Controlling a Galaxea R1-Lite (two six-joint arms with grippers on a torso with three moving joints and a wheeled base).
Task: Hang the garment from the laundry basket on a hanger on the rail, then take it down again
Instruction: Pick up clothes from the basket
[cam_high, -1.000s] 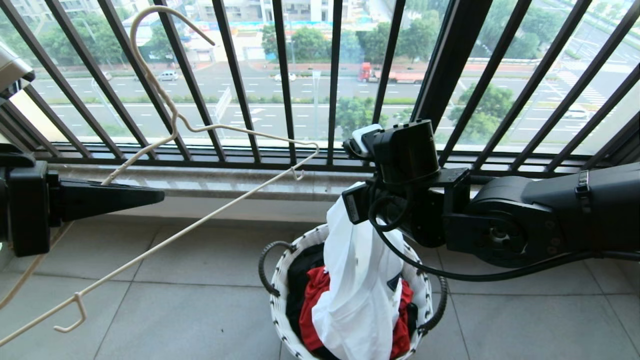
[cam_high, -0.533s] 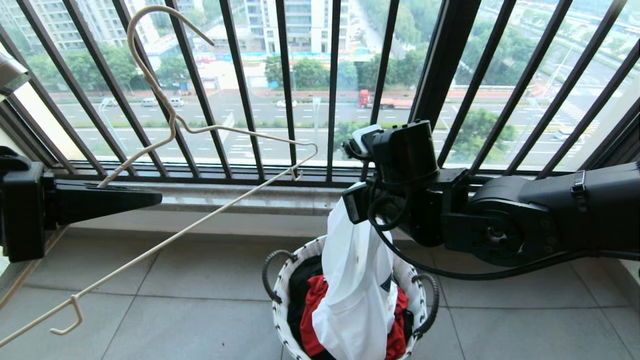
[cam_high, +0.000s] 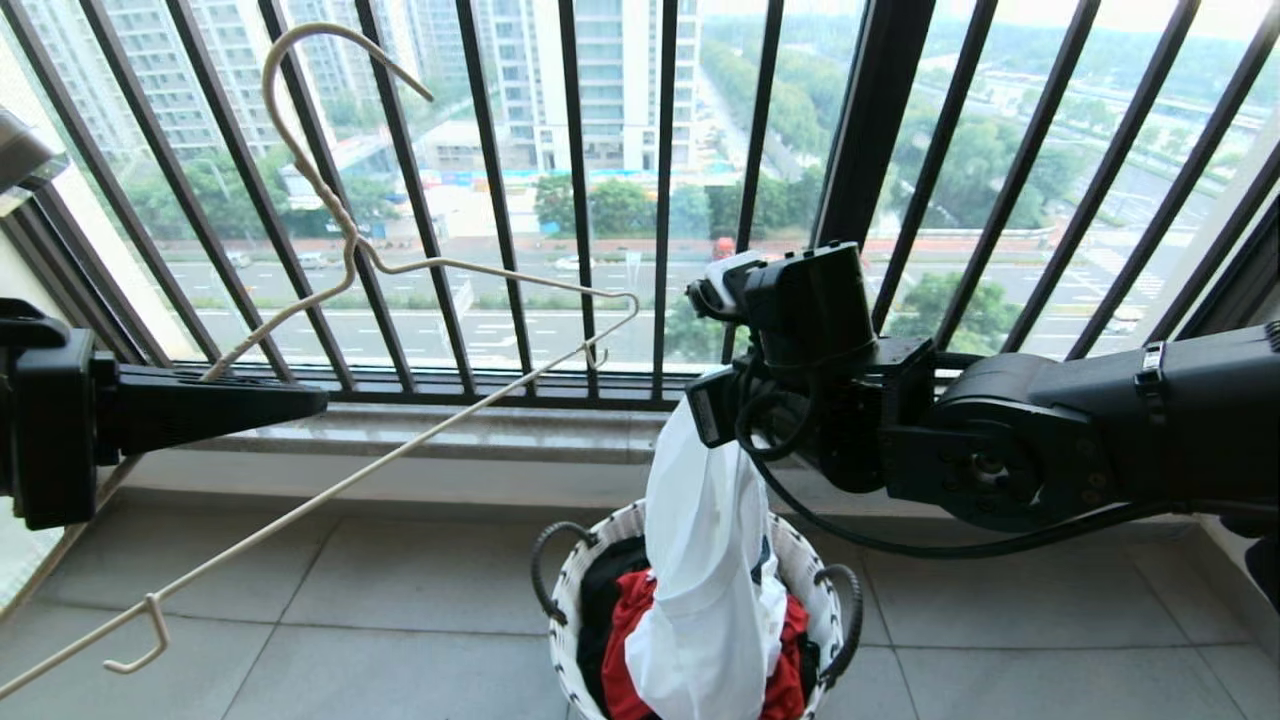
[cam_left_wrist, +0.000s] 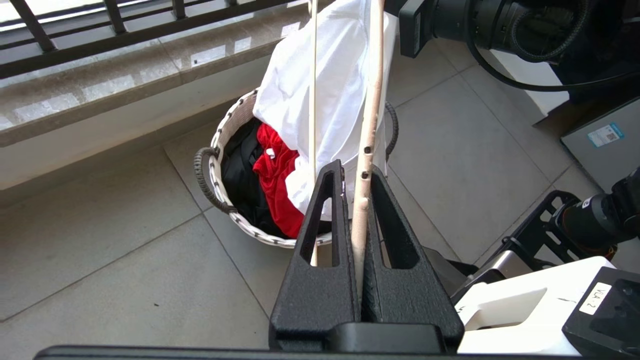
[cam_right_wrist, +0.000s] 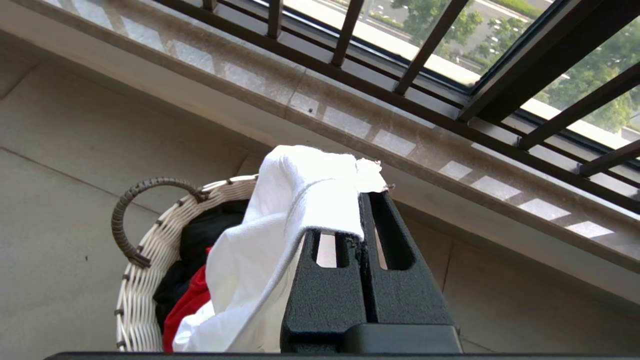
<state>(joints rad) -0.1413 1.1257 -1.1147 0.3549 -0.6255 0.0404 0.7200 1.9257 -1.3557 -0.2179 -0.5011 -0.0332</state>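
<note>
My left gripper (cam_left_wrist: 356, 172) is shut on the sloping shoulder of the cream-white hanger (cam_left_wrist: 370, 125), held at the left of the head view with the hanger (cam_high: 345, 232) tilted and its hook up against the window bars. My right gripper (cam_right_wrist: 361, 197) is shut on a bunched fold of the white garment (cam_right_wrist: 300, 185). The garment (cam_high: 700, 560) hangs stretched from it down into the laundry basket (cam_high: 560, 600), its lower part still inside. The right arm (cam_high: 1000, 450) reaches in from the right. The rail is out of view.
A red garment (cam_high: 625, 640) and a black shirt (cam_high: 600, 590) lie in the basket. Black window railing bars (cam_high: 570, 200) and a stone sill (cam_high: 480, 430) stand just behind it. Grey floor tiles (cam_high: 400, 600) surround it. Parts of the robot's base (cam_left_wrist: 550, 300) show in the left wrist view.
The whole head view has lifted, so basket, sill and street sit lower in the picture. Both arms keep their pose. The white garment is drawn longer and higher out of the basket.
</note>
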